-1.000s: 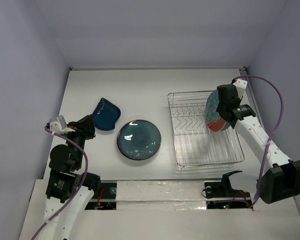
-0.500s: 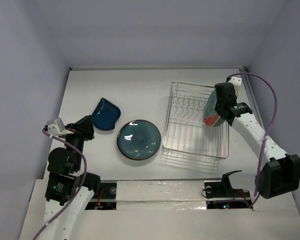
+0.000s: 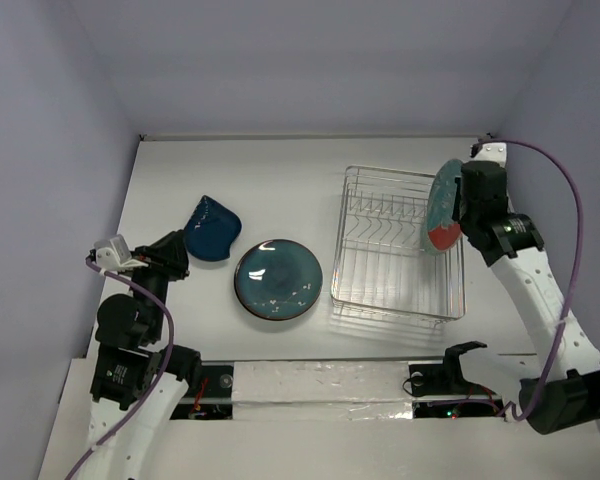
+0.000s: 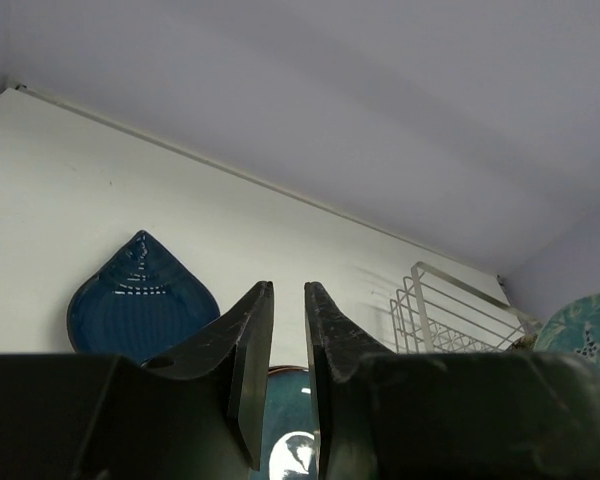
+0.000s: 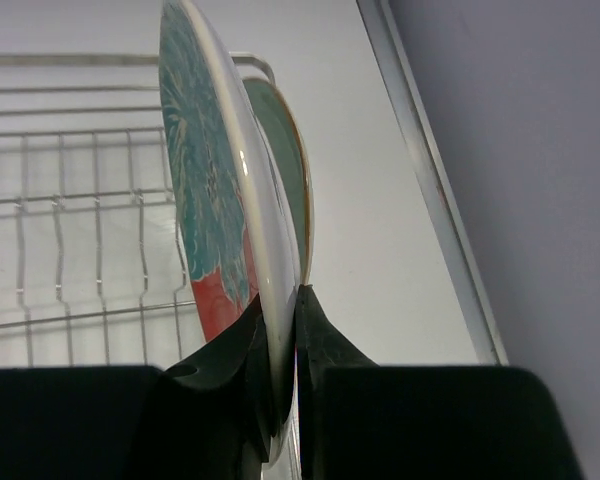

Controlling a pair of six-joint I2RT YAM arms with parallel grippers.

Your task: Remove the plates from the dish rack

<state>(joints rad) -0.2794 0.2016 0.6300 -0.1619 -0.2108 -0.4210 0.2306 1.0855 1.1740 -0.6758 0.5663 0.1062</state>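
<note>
My right gripper point(image 3: 462, 213) point(image 5: 278, 300) is shut on the rim of a pale green plate with a red patch point(image 3: 442, 216) point(image 5: 205, 190). It holds the plate upright at the right end of the silver wire dish rack point(image 3: 390, 250) point(image 5: 70, 190). A second greenish plate point(image 5: 288, 160) stands right behind it. A glossy teal plate point(image 3: 278, 280) and a dark blue wavy-edged plate point(image 3: 213, 228) point(image 4: 140, 305) lie on the table left of the rack. My left gripper point(image 3: 178, 250) point(image 4: 288, 290) hovers near the blue plate with only a narrow gap between its jaws, holding nothing.
The white table's back edge and the purple walls point(image 3: 310, 70) enclose the workspace. The right table edge point(image 5: 430, 190) runs close beside the held plate. The rack sits skewed, just right of the teal plate.
The right gripper has lifted the plate up and to the right. The rack shifted left and tilted with it, then settled skewed. The left arm has barely moved.
</note>
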